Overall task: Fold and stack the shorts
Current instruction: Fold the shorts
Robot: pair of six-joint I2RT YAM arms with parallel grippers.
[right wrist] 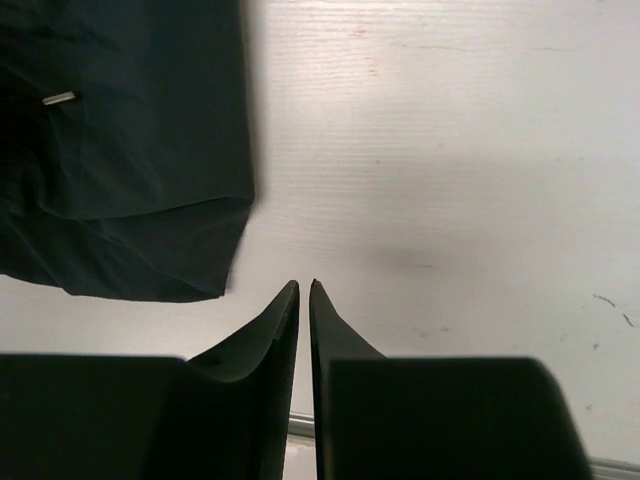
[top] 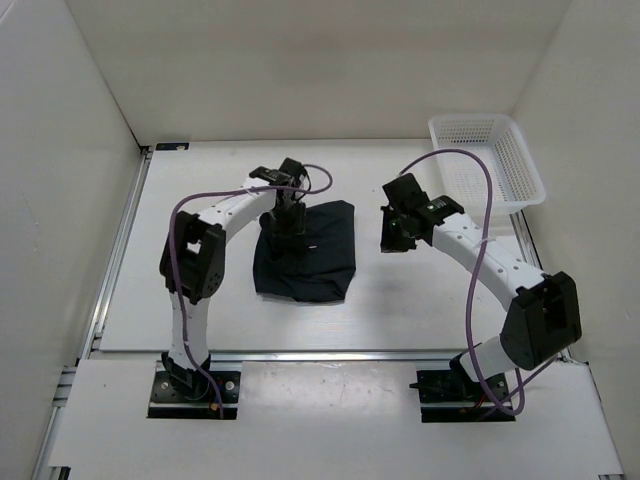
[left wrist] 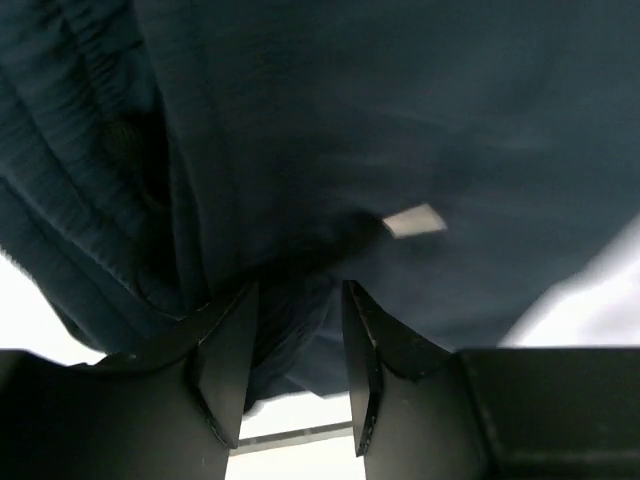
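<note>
The dark navy shorts (top: 312, 258) lie folded into a compact block on the white table (top: 420, 300), a small white label (left wrist: 413, 221) on top. My left gripper (top: 285, 228) is low over their far left part. In the left wrist view its jaws (left wrist: 298, 290) stand partly apart, with a bunched fold of the fabric (left wrist: 300, 130) between the tips. My right gripper (top: 390, 240) hovers over bare table just right of the shorts. Its fingers (right wrist: 303, 283) are shut with nothing between them, and the shorts' edge (right wrist: 150, 180) lies off to their left.
A white mesh basket (top: 528, 165) stands at the back right corner. White walls enclose the table on the left, back and right. A metal rail (top: 120, 250) runs along the table's left edge.
</note>
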